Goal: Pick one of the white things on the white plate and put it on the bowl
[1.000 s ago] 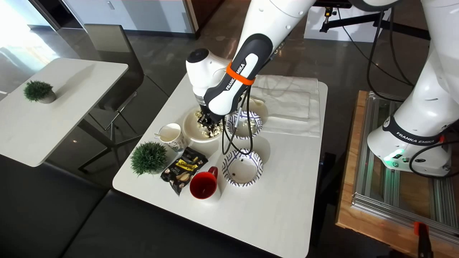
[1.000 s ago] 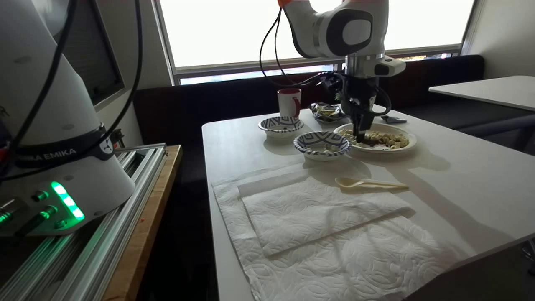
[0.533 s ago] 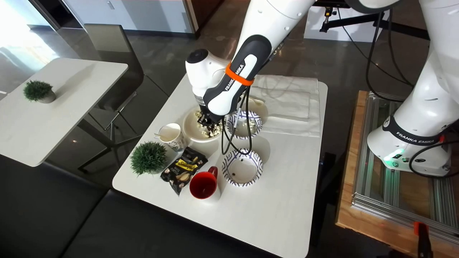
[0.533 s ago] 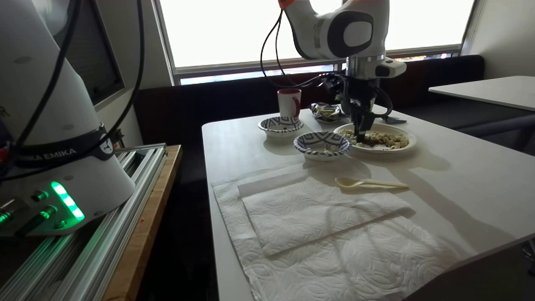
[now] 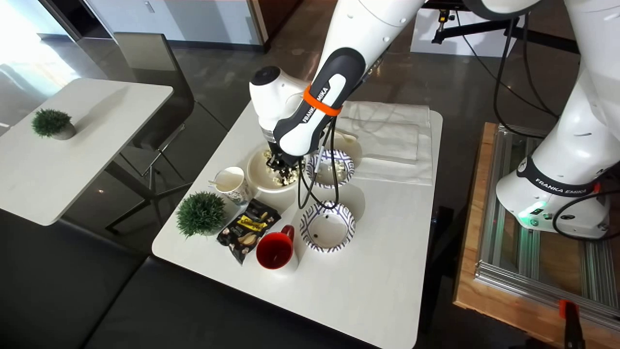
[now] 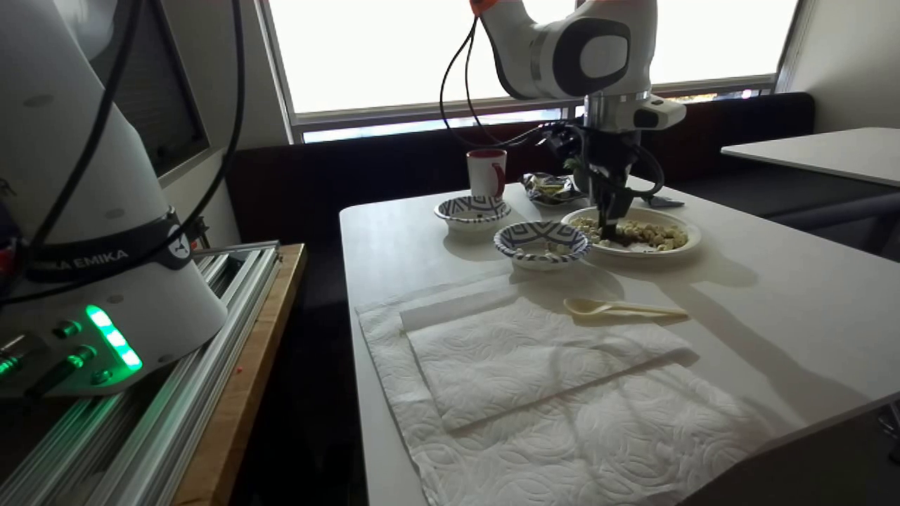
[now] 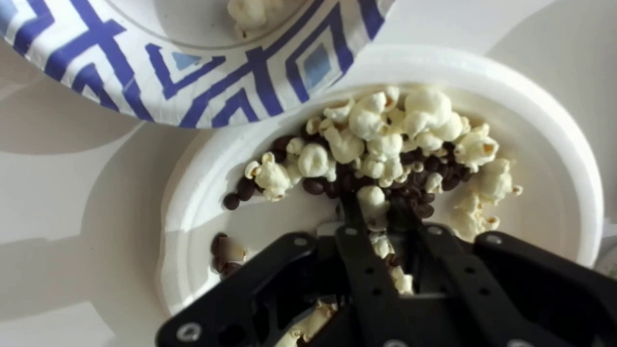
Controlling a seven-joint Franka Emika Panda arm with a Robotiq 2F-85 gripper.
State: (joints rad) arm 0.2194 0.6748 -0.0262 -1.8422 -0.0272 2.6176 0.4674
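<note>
Nearly still in an exterior view since the earlier frame, my end effector [image 6: 609, 230] points downward, its tip at the one white plate [image 6: 641, 253]; the dishes stay where they were. Two patterned bowls share the surface [image 6: 830, 309]: the nearer bowl [image 6: 540, 230] just beside the plate, the farther bowl [image 6: 472, 205] behind it to the left. I also count one red-handled mug [image 6: 484, 176], at least one pale spoon [image 6: 589, 307], and layered paper towels [image 6: 506, 365].

Seen from above in an exterior view: one cup [image 5: 238, 195], one potted plant [image 5: 201, 214], one black snack bag [image 5: 249, 228], and two dark specks [image 5: 315, 236] inside the farther bowl.

In the wrist view, white lumps [image 7: 383, 144], overlapping too much to count, lie on the plate among dark brown lumps [image 7: 313, 186], with at least one more in the nearer bowl. One white lump [image 7: 372, 201] shows over the plate between my two fingers [image 7: 354, 241]. Its long axis runs along them, the rounded end pointing to the top of the view; the lower end is blurred. My fingers stand close together, and I cannot tell whether they grip that lump or only flank it.
</note>
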